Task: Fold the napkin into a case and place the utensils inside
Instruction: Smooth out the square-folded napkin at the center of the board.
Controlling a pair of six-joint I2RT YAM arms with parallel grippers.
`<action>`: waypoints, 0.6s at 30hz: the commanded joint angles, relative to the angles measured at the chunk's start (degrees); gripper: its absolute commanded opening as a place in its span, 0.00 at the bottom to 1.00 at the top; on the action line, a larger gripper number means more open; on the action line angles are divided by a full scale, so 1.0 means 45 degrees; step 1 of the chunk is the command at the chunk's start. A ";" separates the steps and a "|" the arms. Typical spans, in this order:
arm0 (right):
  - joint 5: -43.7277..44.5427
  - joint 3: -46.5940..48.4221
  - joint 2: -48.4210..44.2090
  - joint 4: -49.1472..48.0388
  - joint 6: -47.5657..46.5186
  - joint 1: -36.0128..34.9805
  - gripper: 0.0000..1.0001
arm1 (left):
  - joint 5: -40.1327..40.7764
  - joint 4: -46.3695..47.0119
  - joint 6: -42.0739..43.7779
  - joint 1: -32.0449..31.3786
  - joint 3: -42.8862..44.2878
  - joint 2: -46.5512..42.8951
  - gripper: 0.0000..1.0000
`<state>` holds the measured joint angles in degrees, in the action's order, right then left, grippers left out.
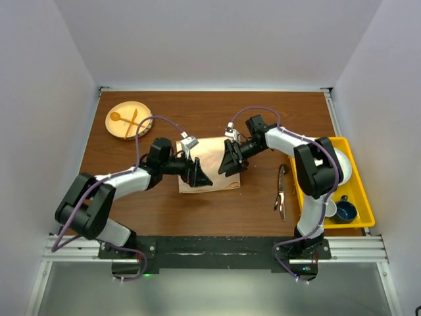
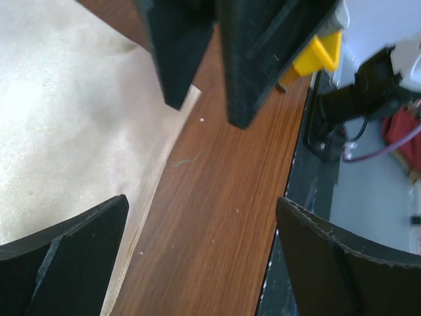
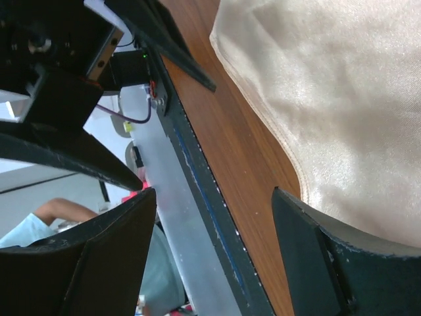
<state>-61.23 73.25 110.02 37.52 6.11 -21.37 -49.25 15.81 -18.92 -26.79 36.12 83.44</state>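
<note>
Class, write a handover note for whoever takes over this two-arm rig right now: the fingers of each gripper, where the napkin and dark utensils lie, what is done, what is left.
Left gripper: fingers open, empty, at the napkin's near edge.
Right gripper: fingers open, empty, at the napkin's right side.
Napkin: folded into a flat rectangle mid-table, held by neither gripper.
Utensils: on the bare table right of the napkin, beside the yellow bin.
Done: some folding; whether the pocket is finished cannot be told.
Left: complete the case if needed, then put the utensils inside.
</note>
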 commanded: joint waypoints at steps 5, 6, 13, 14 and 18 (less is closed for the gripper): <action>-0.0826 -0.1200 0.1195 -0.1482 0.1104 -0.0018 0.80 | -0.0793 0.4922 -0.4720 0.0873 -0.0526 0.2547 1.00; -0.0768 -0.1239 0.1332 -0.1482 0.1065 -0.0037 0.82 | -0.0657 0.4885 -0.4819 0.0932 -0.0526 0.2784 1.00; -0.0358 -0.1045 0.2641 -0.0955 0.0128 0.0216 0.88 | 0.0124 0.2858 -0.4586 0.1888 -0.0253 0.4367 1.00; -0.0280 -0.1044 0.2796 -0.0722 -0.0144 0.0294 0.89 | 0.0202 0.2737 -0.4585 0.1987 -0.0272 0.4426 1.00; -0.0299 -0.0849 0.2663 0.0410 -0.1219 0.0314 0.91 | 0.0243 0.2463 -0.4430 0.2339 -0.0429 0.4524 1.00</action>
<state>-66.81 68.97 120.31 33.78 6.46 -20.56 -52.23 31.99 -40.05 -18.61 34.94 101.80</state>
